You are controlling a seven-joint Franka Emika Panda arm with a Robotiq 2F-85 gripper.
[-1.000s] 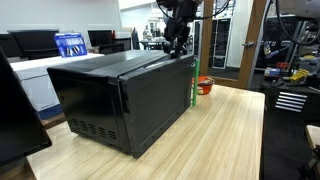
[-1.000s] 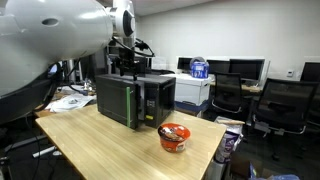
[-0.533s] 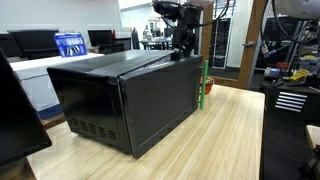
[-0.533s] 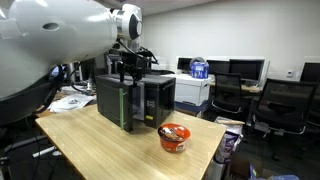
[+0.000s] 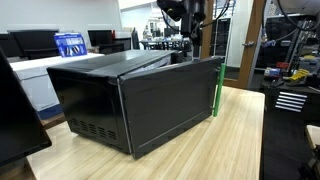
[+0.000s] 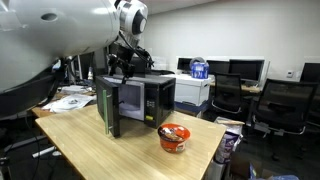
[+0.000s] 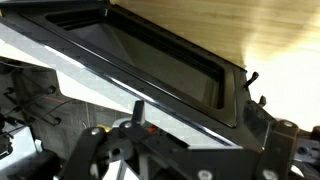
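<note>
The microwave [image 6: 150, 100] sits on the wooden table [image 5: 245, 140] with its door [image 6: 108, 110] hanging partway open, hinged at the 9 o'clock side in that exterior view, so you can see into the cavity. The door's free edge has a green strip [image 5: 215, 88] on it, which is the handle for pulling it open.

The gripper [image 5: 188, 45] is at about 12 o'clock from the door, right up by its top edge. Its jaws are spread wide and there's nothing between them. It looks like it's nudging or hooking the door rather than pinching it, but the pictures don't show clearly whether it's touching. The wrist view looks straight down on the door's window [image 7: 160, 65], with the gripper's body along the bottom of that picture, which fits it being just above the door.

At about 4 o'clock from the microwave there's a red bowl [image 6: 174, 136] on the table, well out of the door's swing. Office chairs [image 6: 285, 105] are off at 3 o'clock.
</note>
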